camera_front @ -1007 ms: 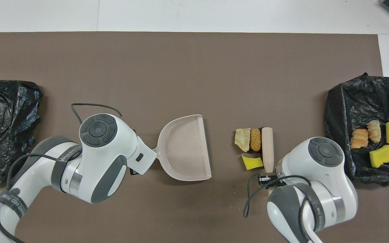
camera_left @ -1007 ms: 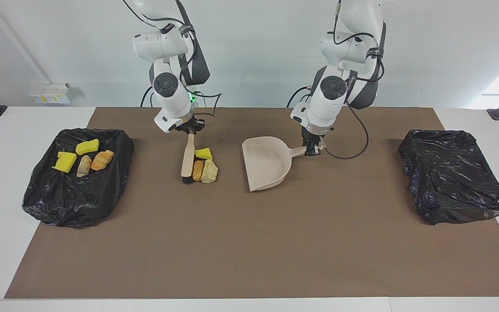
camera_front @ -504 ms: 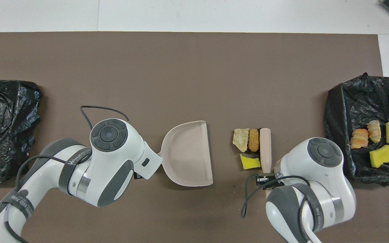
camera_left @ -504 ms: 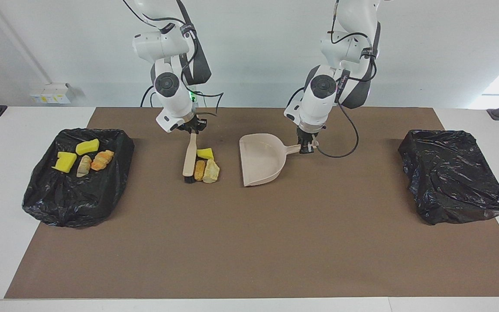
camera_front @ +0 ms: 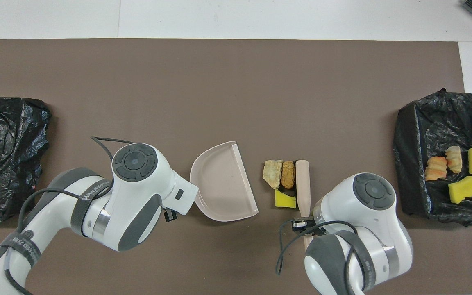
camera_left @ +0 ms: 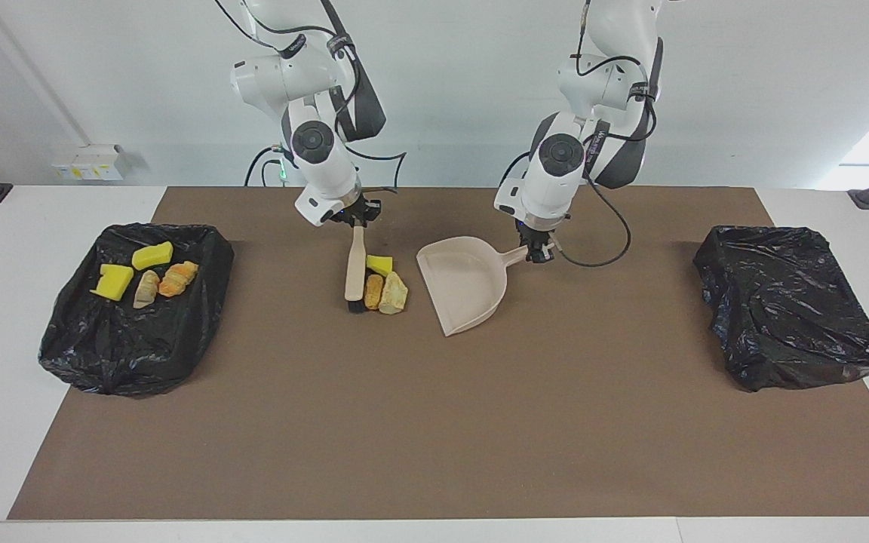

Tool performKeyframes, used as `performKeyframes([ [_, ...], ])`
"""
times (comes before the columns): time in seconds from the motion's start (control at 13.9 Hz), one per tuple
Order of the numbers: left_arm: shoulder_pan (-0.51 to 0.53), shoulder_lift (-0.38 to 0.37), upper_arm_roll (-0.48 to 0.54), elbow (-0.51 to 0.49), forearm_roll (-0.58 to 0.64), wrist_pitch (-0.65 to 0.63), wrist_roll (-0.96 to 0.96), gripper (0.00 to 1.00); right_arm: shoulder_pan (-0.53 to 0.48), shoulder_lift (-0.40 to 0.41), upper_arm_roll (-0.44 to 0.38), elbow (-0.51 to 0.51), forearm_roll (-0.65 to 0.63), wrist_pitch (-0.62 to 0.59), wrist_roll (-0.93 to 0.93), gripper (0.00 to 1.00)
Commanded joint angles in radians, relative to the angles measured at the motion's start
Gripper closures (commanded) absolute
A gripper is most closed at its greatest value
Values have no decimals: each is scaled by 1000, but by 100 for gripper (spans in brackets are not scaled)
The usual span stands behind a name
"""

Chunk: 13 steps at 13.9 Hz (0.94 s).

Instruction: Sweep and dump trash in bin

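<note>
At the right arm's end of the table, a bin lined with a black bag (camera_left: 136, 317) holds four bits of trash (camera_left: 144, 276): two yellow foam chunks, a pale lump and an orange one. Toward the middle, the right gripper (camera_left: 357, 220) has its fingers pinched on the handle of a brush (camera_left: 355, 273) with three more trash bits (camera_left: 384, 285) touching its side, and just beside them the left gripper (camera_left: 538, 253) pinches the handle of an empty beige dustpan (camera_left: 465, 285). At the left arm's end sits a second black-bagged bin (camera_left: 789, 317); nothing lies inside it.
</note>
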<state>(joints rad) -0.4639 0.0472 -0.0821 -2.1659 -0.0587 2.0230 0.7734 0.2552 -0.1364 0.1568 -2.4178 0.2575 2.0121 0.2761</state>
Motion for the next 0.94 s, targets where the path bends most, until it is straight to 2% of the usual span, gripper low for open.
performKeyframes([
  [0.0, -12, -18, 8, -3, 17, -30, -23, 100, 51, 37, 1, 48, 54, 25, 55, 100],
  [0.43, -9, -17, 8, -3, 17, -23, -20, 100, 202, 129, 1, 176, 225, 85, 58, 100],
  [0.72, 4, -17, 8, -5, 16, -20, -26, 100, 227, 150, 3, 256, 276, 73, 51, 100],
  [0.86, 13, -17, 8, -5, 13, -17, -22, 100, 208, 121, -5, 272, 266, -1, 49, 100],
])
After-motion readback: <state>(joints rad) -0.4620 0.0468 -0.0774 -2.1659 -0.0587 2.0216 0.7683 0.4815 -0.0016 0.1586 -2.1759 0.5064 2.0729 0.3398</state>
